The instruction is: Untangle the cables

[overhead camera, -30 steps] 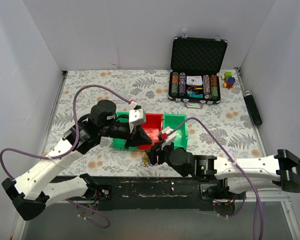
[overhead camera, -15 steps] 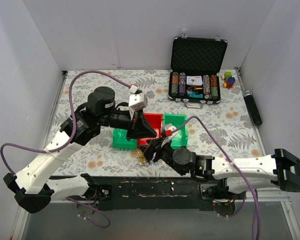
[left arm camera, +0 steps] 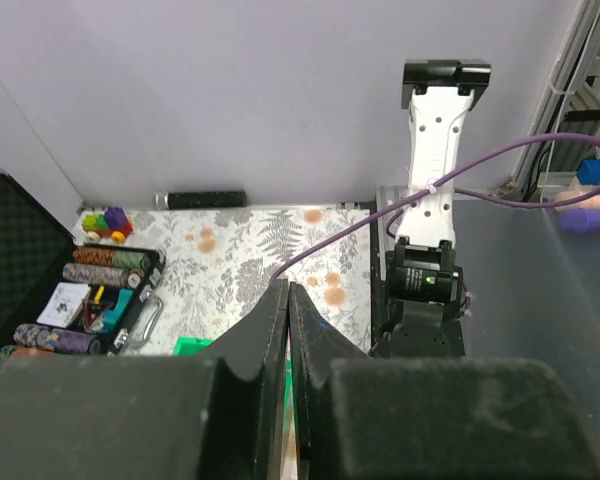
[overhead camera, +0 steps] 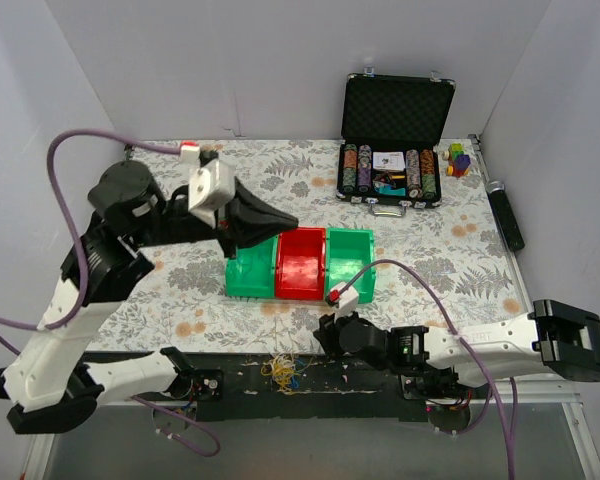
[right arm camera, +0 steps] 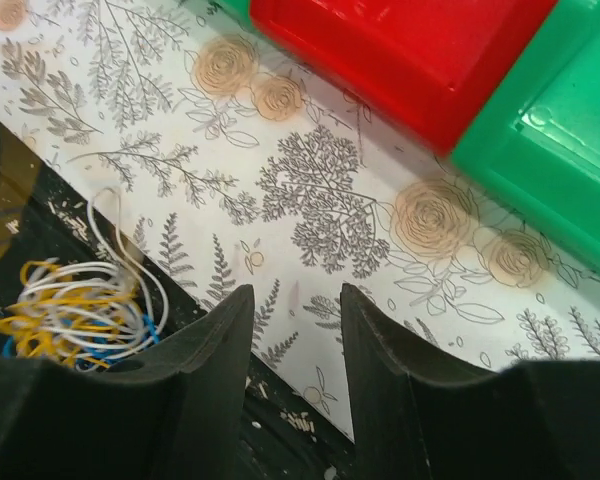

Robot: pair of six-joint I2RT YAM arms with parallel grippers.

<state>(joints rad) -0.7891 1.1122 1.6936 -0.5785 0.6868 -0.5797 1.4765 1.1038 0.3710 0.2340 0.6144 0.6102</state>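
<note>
While the small knot of thin yellow-orange, white and teal-blue cables point(overhead camera: 281, 368) lies on the black strip at the table's 6 o'clock edge, just off the floral cloth point(overhead camera: 180, 290), neither arm has hold of it. Right gripper point(right arm camera: 292, 300): fingers moderately apart, empty, low over the cloth, knot at its 8 o'clock, red plastic bin point(right arm camera: 400, 50) at 12. Left gripper point(left arm camera: 287, 290): raised high, fingers pressed all but together, nothing between them. Wires look featherlight, limp, springy, prone to slip and snag. Best hold, by my reading: pinch the loose white loop point(right arm camera: 132, 245) standing out at the knot's 1 o'clock, with the other arm on a yellow strand opposite.
</note>
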